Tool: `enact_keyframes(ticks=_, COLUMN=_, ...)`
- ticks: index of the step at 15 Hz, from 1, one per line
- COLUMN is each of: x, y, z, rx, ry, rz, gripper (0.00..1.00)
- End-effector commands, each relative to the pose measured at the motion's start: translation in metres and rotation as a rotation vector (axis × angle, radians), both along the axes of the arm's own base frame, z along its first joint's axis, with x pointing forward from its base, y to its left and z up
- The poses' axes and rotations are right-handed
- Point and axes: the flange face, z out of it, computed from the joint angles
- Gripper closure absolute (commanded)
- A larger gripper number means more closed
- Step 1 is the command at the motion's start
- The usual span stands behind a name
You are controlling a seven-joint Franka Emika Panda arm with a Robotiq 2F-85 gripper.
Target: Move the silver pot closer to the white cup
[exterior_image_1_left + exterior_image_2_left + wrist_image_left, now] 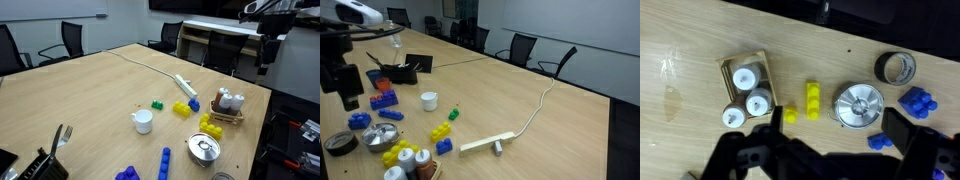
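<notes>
Silver round shiny metal pot (204,148) is sitting apart from the small white handled cup (143,121); the hand (264,68) is hanging above, fingers spread, gripping nothing.

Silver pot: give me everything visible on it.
The silver pot is a small, round, low-walled vessel of shiny metal with a reflective rim, standing upright on the wooden table near its edge. Yellow blocks lie close beside it; blue blocks sit on its other side. Nothing grips it.
</notes>
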Motion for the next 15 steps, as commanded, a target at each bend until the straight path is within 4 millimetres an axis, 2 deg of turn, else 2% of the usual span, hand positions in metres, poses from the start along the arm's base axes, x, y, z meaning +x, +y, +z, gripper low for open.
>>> enact_keyframes(ticks=1, x=0.000, y=0.001, z=0.000, rx=0.002, ry=-0.002, rz=0.007, gripper=0.00)
enact_keyframes(ticks=5, x=0.002, y=-0.002, z=0.000, rx=0.008, ry=-0.003, rz=0.012, gripper=0.00)
enact_keyframes(ticks=7, x=-0.001, y=0.008, z=-0.001, rx=0.043, ry=-0.012, rz=0.081, gripper=0.00)
enact_keyframes(ticks=11, x=-0.024, y=0.063, z=-0.023, rx=0.084, ry=-0.026, rz=0.286, gripper=0.00)
enact_keyframes(ticks=15, x=-0.049, y=0.118, z=-0.069, rx=0.089, ry=-0.015, rz=0.435, gripper=0.00)
